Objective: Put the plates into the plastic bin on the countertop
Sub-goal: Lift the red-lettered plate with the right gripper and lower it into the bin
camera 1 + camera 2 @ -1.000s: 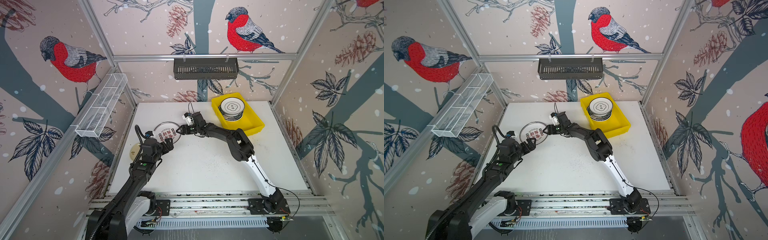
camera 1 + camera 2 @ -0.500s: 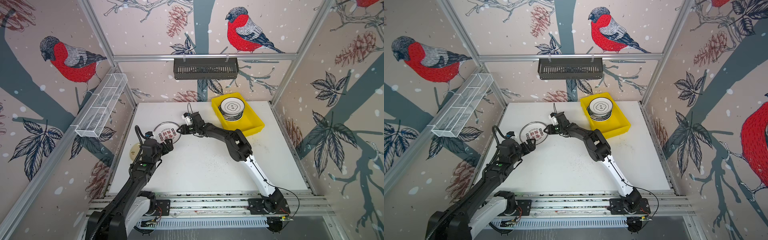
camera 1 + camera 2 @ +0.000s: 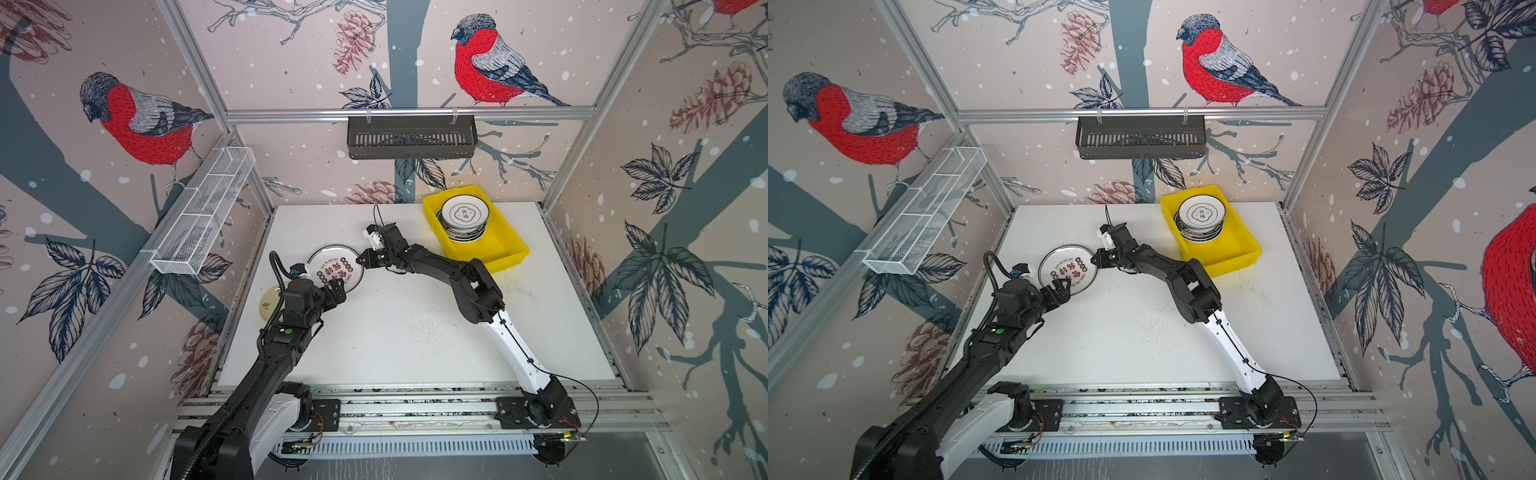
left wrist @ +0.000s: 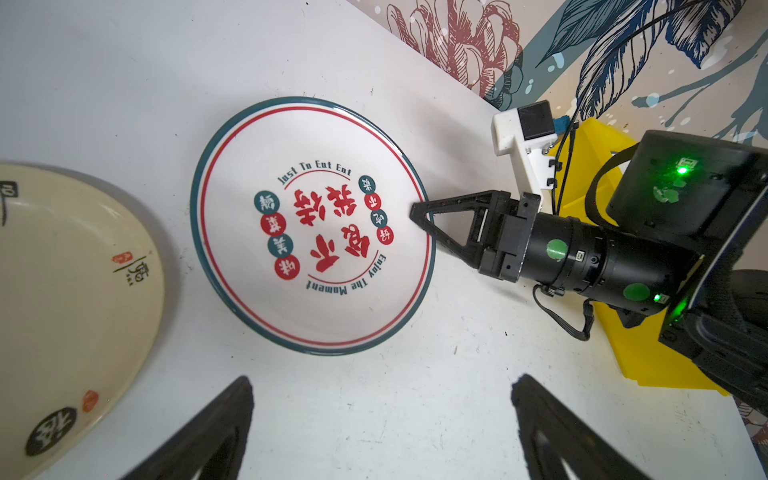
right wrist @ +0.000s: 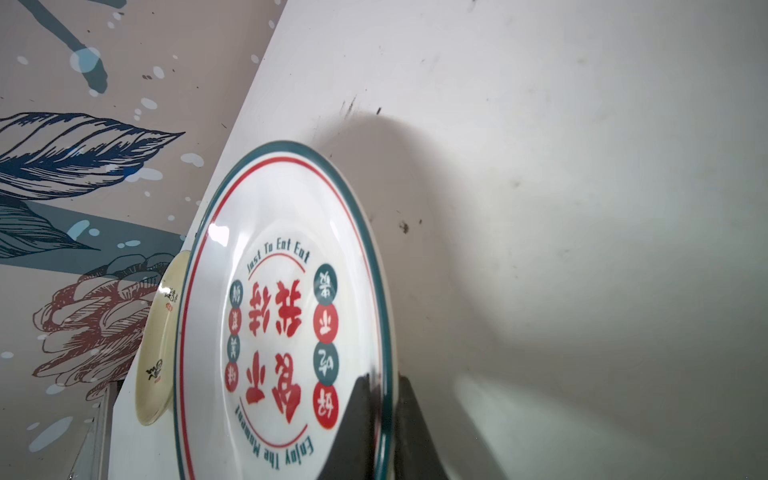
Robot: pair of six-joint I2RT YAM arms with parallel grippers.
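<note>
The right pincer (image 4: 420,212), gaping a second ago, now clamps the red-lettered plate (image 4: 309,224) at its rim; the left pincer (image 3: 336,287) stays spread beside it.

Both top views look steeply down from the near side over the whole countertop (image 3: 415,332). Each wrist camera sits close to the same red-lettered plate (image 4: 311,224).

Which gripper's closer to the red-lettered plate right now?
Right. The right gripper pinches the rim of the red-lettered plate; the left gripper hangs open just off its near edge, not touching.
</note>
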